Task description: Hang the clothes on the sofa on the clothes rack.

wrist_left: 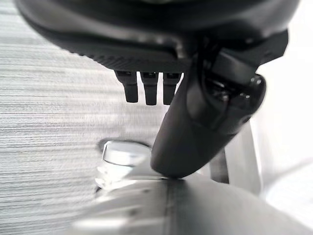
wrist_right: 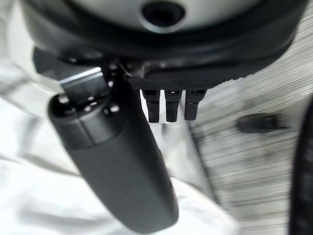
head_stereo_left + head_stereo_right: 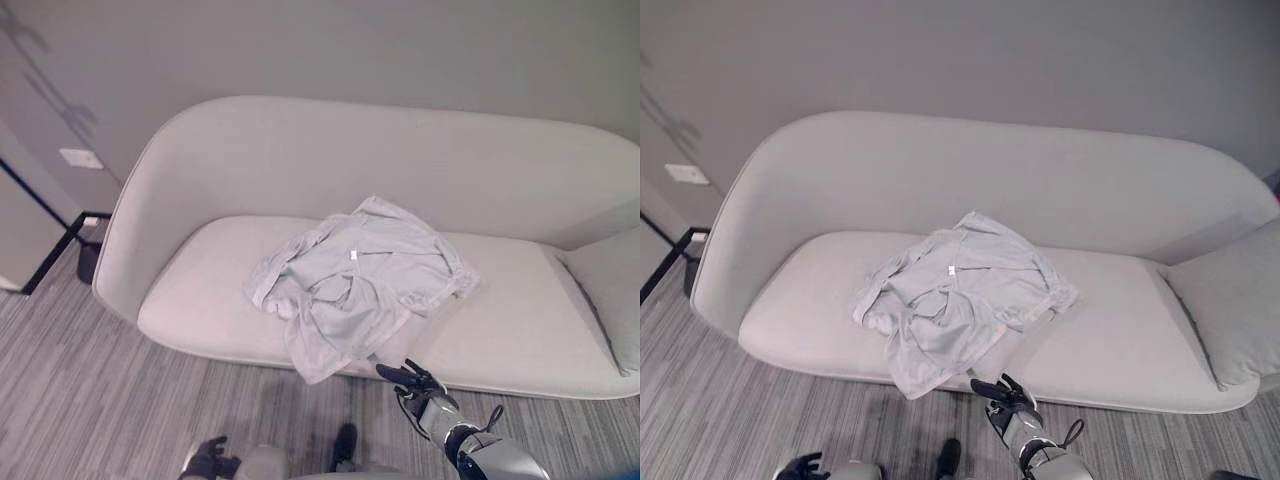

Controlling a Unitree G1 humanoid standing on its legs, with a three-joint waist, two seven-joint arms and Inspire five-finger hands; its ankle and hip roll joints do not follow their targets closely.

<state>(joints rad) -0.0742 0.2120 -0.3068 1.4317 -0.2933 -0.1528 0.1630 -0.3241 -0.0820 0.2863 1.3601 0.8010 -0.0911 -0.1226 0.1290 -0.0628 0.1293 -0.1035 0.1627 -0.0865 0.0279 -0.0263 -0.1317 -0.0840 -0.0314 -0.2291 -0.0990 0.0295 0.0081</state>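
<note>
A crumpled light grey garment (image 3: 355, 280) lies on the middle of the pale sofa's seat (image 3: 200, 300), and one corner of it hangs over the front edge. My right hand (image 3: 412, 385) is open just to the right of that hanging corner, in front of the sofa's edge, with its fingers pointing toward the cloth. In the right wrist view its thumb (image 2: 117, 166) and straight fingers reach out over pale cloth (image 2: 39, 196) without gripping it. My left hand (image 3: 208, 458) hangs low over the floor at the lower left, open and holding nothing (image 1: 205, 122).
A matching cushion (image 3: 610, 290) leans at the sofa's right end. A wall with black skirting stands to the left of the sofa. Striped grey carpet (image 3: 80, 380) covers the floor in front.
</note>
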